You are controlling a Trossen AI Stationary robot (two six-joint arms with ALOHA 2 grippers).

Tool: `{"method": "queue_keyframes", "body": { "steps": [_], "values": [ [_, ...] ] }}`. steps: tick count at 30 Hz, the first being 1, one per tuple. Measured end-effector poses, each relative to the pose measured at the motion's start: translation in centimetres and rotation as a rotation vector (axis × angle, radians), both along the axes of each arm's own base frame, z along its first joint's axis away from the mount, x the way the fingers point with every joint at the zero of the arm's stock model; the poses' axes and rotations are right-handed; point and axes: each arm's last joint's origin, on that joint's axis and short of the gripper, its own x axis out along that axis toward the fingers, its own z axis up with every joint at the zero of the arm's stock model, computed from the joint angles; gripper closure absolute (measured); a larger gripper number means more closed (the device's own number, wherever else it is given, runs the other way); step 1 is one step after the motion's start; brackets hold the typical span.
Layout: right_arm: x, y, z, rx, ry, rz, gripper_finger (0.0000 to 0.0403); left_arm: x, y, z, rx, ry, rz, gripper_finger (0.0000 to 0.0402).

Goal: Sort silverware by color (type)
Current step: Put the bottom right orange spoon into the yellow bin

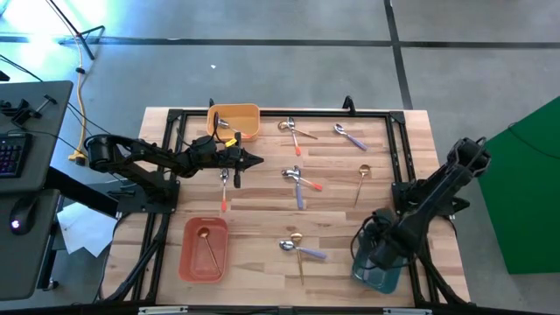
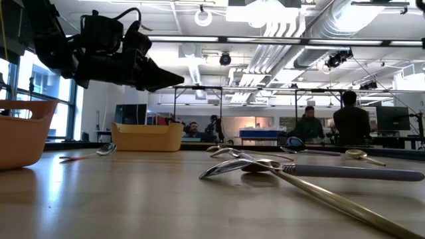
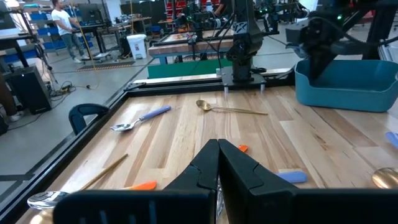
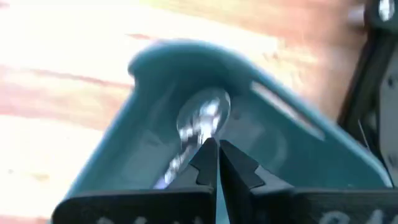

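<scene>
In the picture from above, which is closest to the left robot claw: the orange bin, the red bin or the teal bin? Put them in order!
From the left gripper:
1. Orange bin, just beyond it at the table's far edge.
2. Red bin, at the near edge on the left side.
3. Teal bin, far across in the near right corner, under the right gripper.

the high view looks straight down on the whole pale wooden plank desk. the low view sits at desk-top height, very near the spoons, facing the room behind (people stand there). the left wrist view looks across the desk toward the teal plastic bin; the right wrist view peers closely into that bin.
</scene>
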Motion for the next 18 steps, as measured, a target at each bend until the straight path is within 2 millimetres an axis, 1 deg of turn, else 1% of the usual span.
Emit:
{"method": "queue_keyframes", "body": {
  "steps": [4,9,15,18],
  "values": [
    [0.3,-0.6,-1.4,-0.014,-0.051,0.031,0.0403,0.0,0.0,0.0,0.000,0.000,0.000,0.0401],
    [0.8,-1.2,-2.8,-0.034,-0.130,0.135,0.0403,0.0,0.0,0.0,0.001,0.000,0.001,0.0401],
    [2.1,-0.9,-2.6,-0.051,-0.235,0.387,0.0403,0.0,0.0,0.0,0.001,-0.002,0.000,0.0401],
    [2.7,-0.5,-2.2,-0.047,-0.286,0.460,0.0403,0.0,0.0,0.0,0.002,-0.002,0.001,0.0401]
  ]
}}
